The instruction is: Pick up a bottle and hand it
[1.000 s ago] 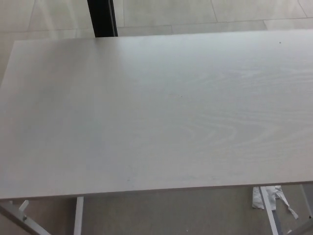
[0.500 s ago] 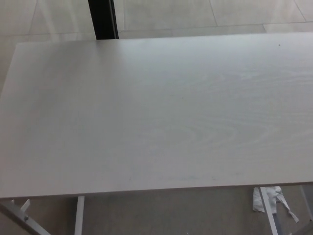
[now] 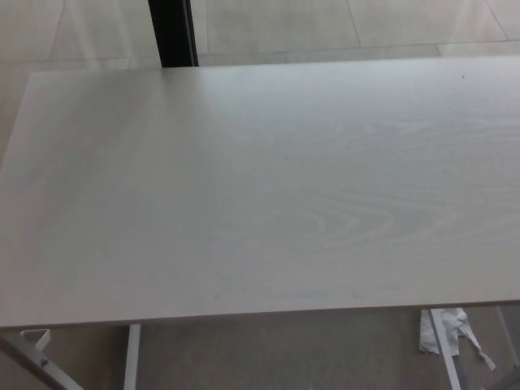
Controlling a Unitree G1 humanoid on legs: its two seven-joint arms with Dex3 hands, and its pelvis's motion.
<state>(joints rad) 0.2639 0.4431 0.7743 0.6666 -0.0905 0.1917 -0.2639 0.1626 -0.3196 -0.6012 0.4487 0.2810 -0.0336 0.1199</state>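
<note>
head view: pale wood-grain desk [image 3: 268, 195] fills the frame, tiled floor [image 3: 325, 20] and a dark post [image 3: 172, 32] behind. no bottle visible anywhere. neither hand shows, so fingers can't be judged. best step: locate the bottle before reaching.

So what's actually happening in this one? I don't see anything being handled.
Nothing is being handled at this moment. The head view shows only a pale wood-grain table seen from above, with no bottle on the part in view and neither robot hand in the picture. Beyond the far edge stands a dark post on a tiled floor. Under the near edge, white table legs and a scrap of white material show.
</note>
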